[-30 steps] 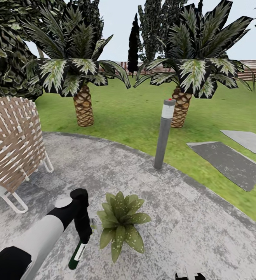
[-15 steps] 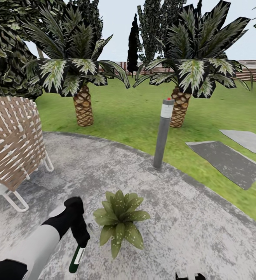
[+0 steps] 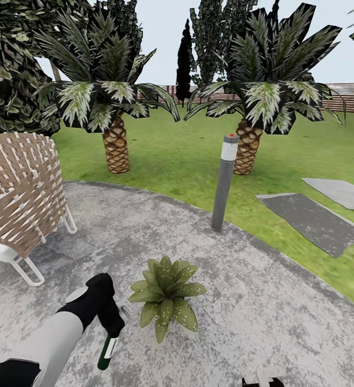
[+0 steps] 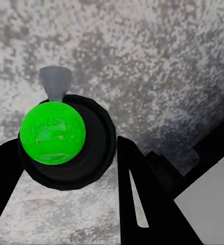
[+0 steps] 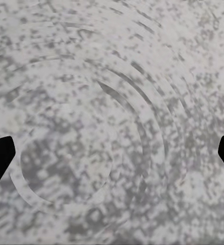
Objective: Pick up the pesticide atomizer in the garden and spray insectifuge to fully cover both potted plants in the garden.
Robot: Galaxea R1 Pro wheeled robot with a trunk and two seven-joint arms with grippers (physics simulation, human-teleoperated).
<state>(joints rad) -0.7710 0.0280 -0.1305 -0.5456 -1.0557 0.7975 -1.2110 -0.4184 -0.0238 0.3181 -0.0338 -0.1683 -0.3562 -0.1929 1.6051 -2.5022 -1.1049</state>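
My left gripper (image 3: 113, 327) is shut on the pesticide atomizer (image 3: 106, 352), a slim dark green bottle that hangs down from it over the grey paving. In the left wrist view the atomizer (image 4: 53, 133) is seen end-on as a green disc in a black ring with a pale nozzle, held between the black fingers (image 4: 142, 199) of the left gripper (image 4: 66, 168). One potted plant (image 3: 166, 294), a low rosette of pointed green leaves, stands just right of the bottle. The right gripper (image 5: 112, 153) is open over bare paving, its tips wide apart.
A woven chair (image 3: 21, 199) stands at the left. A grey bollard lamp (image 3: 223, 183) rises at the edge of the round paved patch (image 3: 284, 322). Two palms (image 3: 115, 145) grow on the lawn behind, and stepping stones (image 3: 311, 220) lie to the right.
The whole view has shifted slightly, so the camera has moved. My left arm has sunk a little, with the atomizer still in its grip beside the plant.
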